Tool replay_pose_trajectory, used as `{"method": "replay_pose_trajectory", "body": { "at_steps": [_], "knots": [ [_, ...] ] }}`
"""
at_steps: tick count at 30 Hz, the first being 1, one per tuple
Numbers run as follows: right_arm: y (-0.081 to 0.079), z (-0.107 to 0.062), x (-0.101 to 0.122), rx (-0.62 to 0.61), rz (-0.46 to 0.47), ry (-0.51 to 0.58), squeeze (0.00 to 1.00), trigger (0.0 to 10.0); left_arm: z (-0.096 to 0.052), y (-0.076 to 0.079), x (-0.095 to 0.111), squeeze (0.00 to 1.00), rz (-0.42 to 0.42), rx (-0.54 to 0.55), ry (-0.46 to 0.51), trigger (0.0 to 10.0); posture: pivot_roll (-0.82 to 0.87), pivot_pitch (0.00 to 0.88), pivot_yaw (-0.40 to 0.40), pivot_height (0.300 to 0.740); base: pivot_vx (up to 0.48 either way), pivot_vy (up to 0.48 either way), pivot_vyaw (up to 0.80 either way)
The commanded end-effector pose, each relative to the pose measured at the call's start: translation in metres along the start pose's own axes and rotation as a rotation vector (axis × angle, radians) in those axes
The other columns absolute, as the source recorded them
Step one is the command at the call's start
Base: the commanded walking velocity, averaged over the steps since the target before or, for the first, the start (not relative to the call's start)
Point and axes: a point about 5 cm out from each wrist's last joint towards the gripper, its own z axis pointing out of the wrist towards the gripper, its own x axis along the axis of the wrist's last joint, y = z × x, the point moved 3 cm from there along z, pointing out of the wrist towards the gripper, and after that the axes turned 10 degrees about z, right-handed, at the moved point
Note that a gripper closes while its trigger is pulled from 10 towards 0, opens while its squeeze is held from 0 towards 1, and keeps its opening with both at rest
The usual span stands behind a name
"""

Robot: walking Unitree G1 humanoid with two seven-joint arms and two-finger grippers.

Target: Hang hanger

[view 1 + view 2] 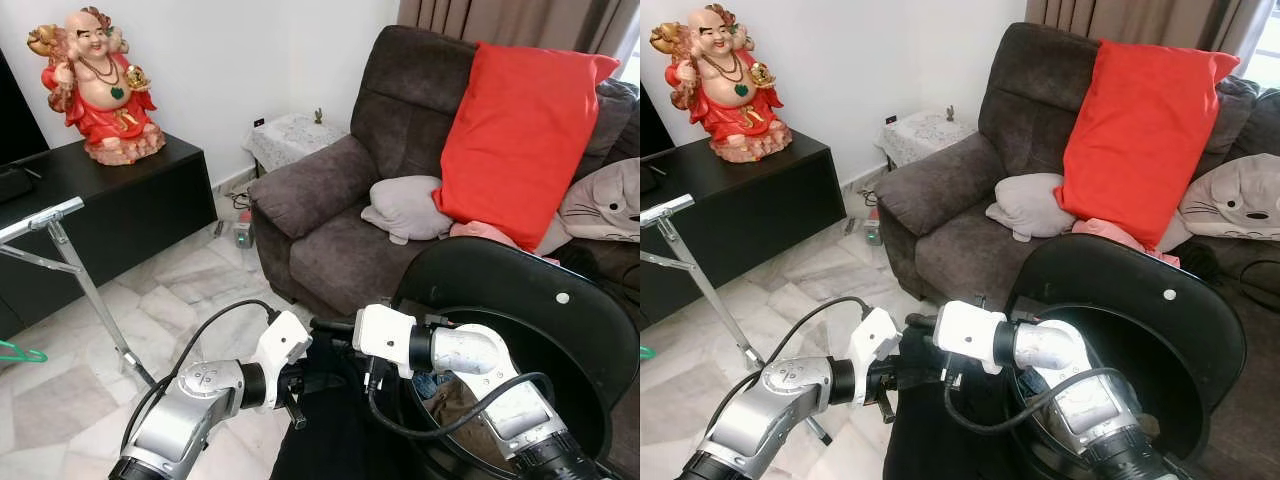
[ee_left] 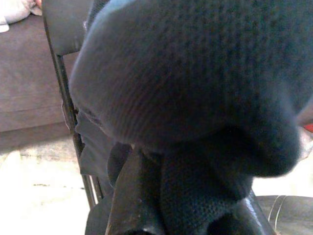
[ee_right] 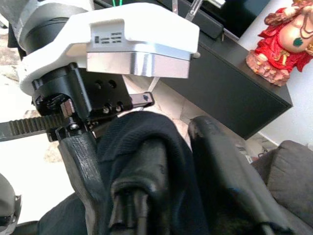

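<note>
**Both grippers meet on a dark garment, low and centre**

Head views: the left gripper (image 1: 300,385) and right gripper (image 1: 335,345) come together just in front of the robot, w/ a black garment (image 1: 330,430) bunched between them and hanging down below. Fingertips are buried in cloth here, so the grip can't be read from above.

Right wrist view adds the detail: the right gripper's black fingers (image 3: 215,161) are clamped on a fold of the garment, w/ the left gripper's white wrist housing and black finger directly opposite, touching the same cloth. Left wrist view is nearly all dark knit fabric pressed close to the lens; a black finger (image 2: 132,196) shows at the base, cloth wrapped against it, so the left gripper is also grasping the garment.

A green hanger (image 1: 20,353) hangs well away, out past the left gripper, from a metal rack (image 1: 70,265).

Just beside the right arm: a black round basket (image 1: 560,330) w/ clothes inside.

Room: pale marble tile floor (image 1: 190,300). Beyond the grippers, a brown sofa (image 1: 330,220) w/ a red cushion (image 1: 520,130), a grey pillow (image 1: 410,205) and a cat-face pillow (image 1: 605,200). Past the left gripper, a black cabinet (image 1: 130,200) carries a red laughing Buddha statue (image 1: 95,85) against a white wall.
</note>
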Motion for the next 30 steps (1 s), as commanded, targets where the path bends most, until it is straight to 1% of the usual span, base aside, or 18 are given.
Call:
{"method": "replay_pose_trajectory", "body": {
  "at_steps": [1,6,9,13,17,18,19,20,21,22,23,26,27,30],
  "knots": [
    [0.007,-0.003,0.009,-0.018,-0.018,0.022,1.00,10.0,-0.002,-0.006,0.003,0.00,0.009,0.027,0.022,0.0,-0.02,0.034,0.029,0.740,0.000,0.000,0.00],
    [0.009,-0.008,0.008,-0.032,-0.013,0.015,1.00,10.0,-0.007,-0.014,0.002,0.00,0.014,0.058,0.013,0.0,-0.02,0.038,0.029,0.740,0.000,0.000,0.00],
    [0.010,-0.012,0.003,-0.031,0.002,-0.007,1.00,10.0,-0.009,-0.018,0.000,0.00,0.025,0.074,-0.002,0.0,-0.02,0.041,0.030,0.740,0.000,0.000,0.00],
    [0.007,-0.016,-0.001,-0.006,0.009,-0.026,1.00,10.0,-0.009,-0.019,-0.001,0.00,0.027,0.076,-0.007,0.0,-0.02,0.043,0.033,0.740,0.000,0.000,0.00],
    [0.010,-0.025,-0.006,-0.012,0.025,-0.053,1.00,10.0,-0.012,-0.021,-0.002,0.00,0.031,0.083,-0.009,0.0,-0.02,0.049,0.032,0.740,0.000,0.000,0.00],
    [0.012,-0.031,-0.009,-0.015,0.030,-0.076,1.00,10.0,-0.014,-0.023,-0.003,0.00,0.030,0.090,-0.015,0.0,-0.03,0.050,0.032,0.740,0.000,0.000,0.00],
    [0.013,-0.033,-0.010,-0.015,0.031,-0.082,1.00,10.0,-0.014,-0.023,-0.004,0.00,0.030,0.092,-0.016,0.0,-0.03,0.050,0.032,0.740,0.000,0.000,0.00],
    [0.016,-0.038,-0.014,-0.034,0.022,-0.106,1.00,10.0,-0.017,-0.026,-0.005,0.00,0.032,0.108,-0.019,0.0,-0.03,0.052,0.033,0.740,0.000,0.000,0.00],
    [0.016,-0.038,-0.014,-0.034,0.022,-0.106,1.00,10.0,-0.017,-0.026,-0.005,0.00,0.032,0.108,-0.019,0.0,-0.03,0.052,0.033,0.740,0.000,0.000,0.00],
    [0.022,-0.042,-0.017,-0.068,0.025,-0.118,1.00,10.0,-0.023,-0.033,-0.004,0.00,0.020,0.144,-0.007,0.0,-0.03,0.054,0.034,0.740,0.000,0.000,0.00],
    [0.024,-0.045,-0.018,-0.090,0.028,-0.120,1.00,10.0,-0.030,-0.040,0.001,0.00,-0.002,0.178,0.025,0.0,-0.03,0.056,0.035,0.740,0.000,0.000,0.00],
    [0.027,-0.047,-0.020,-0.119,0.036,-0.123,1.00,10.0,-0.037,-0.047,0.007,0.00,-0.020,0.201,0.068,0.0,-0.03,0.056,0.035,0.740,0.000,0.000,0.00],
    [0.027,-0.046,-0.022,-0.132,0.037,-0.135,1.00,10.0,-0.043,-0.051,0.014,0.00,-0.026,0.213,0.102,0.0,-0.03,0.057,0.036,0.740,0.000,0.000,0.00],
    [0.028,-0.042,-0.028,-0.175,0.055,-0.140,1.00,10.0,-0.052,-0.055,0.026,0.00,-0.034,0.210,0.164,0.0,-0.02,0.057,0.038,0.740,0.000,0.000,0.00]
  ]
}}
